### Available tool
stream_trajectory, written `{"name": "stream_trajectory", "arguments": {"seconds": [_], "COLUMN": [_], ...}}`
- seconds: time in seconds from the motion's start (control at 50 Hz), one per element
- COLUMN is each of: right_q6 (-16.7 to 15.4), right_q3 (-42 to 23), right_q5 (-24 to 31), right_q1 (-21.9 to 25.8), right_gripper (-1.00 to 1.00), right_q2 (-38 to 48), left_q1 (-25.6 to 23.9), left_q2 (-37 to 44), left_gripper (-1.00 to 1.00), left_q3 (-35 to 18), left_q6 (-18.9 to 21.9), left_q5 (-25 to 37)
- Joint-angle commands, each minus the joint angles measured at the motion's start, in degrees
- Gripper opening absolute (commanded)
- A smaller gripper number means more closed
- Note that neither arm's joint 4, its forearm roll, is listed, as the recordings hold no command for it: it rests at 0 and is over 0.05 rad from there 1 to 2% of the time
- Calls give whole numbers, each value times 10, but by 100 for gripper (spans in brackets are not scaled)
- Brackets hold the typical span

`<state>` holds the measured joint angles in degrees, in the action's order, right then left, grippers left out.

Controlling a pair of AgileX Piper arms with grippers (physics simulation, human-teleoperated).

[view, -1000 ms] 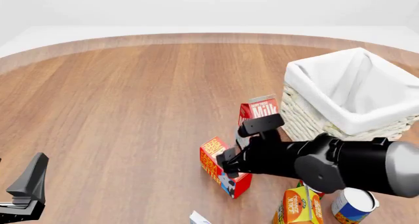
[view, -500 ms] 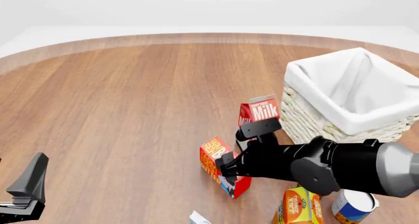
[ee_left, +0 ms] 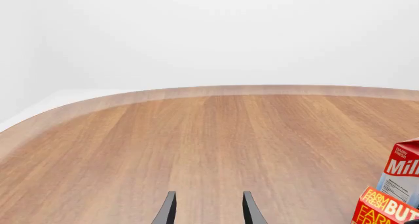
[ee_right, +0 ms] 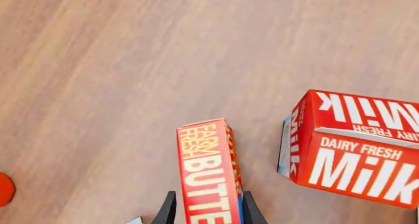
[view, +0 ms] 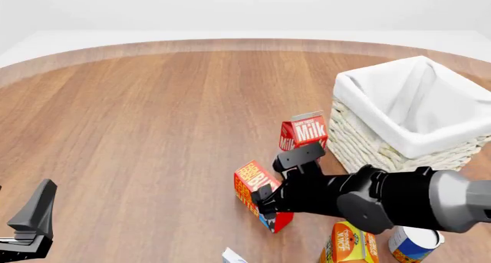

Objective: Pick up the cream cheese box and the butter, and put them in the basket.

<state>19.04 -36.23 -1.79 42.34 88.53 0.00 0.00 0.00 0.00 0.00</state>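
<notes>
I see my right gripper [ee_right: 206, 215] with fingers either side of the butter [view: 259, 189]; whether they clamp it I cannot tell. My left gripper [ee_left: 207, 209] stands apart over bare wooden table [view: 146, 119], white walls beyond. The basket [view: 406, 122] sits beyond the right gripper; the cream cheese box [view: 233, 256] lies nearer me.

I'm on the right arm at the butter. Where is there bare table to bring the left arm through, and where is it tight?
Bare wood spans everything left of and beyond the butter, up to the table's far rim; the left gripper faces it unobstructed. Crowded: the near right, where milk carton, basket, orange juice carton, can and right gripper cluster.
</notes>
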Motion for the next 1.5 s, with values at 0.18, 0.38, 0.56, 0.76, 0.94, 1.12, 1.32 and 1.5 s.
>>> {"name": "stream_trajectory", "arguments": {"seconds": [0.18, 0.38, 0.56, 0.76, 0.94, 1.12, 1.32, 1.5], "right_q6": [12, 17, 21, 15, 14, 6, -11, -33], "right_q3": [9, 14, 18, 13, 10, 5, -25, -53], "right_q5": [-25, -37, -45, -40, -29, -15, 44, 96], "right_q1": [11, 14, 15, 15, 16, 14, 16, 14], "right_gripper": [100, 100, 100, -100, -100, -100, -100, -100], "right_q2": [24, 34, 37, 31, 19, 3, -44, -88], "left_q1": [0, 0, 0, 0, 0, 0, 0, 0], "left_q2": [0, 0, 0, 0, 0, 0, 0, 0], "left_gripper": [100, 100, 100, 100, 100, 100, 100, 100], "left_q3": [0, 0, 0, 0, 0, 0, 0, 0], "left_q6": [0, 0, 0, 0, 0, 0, 0, 0], "left_q5": [0, 0, 0, 0, 0, 0, 0, 0]}}
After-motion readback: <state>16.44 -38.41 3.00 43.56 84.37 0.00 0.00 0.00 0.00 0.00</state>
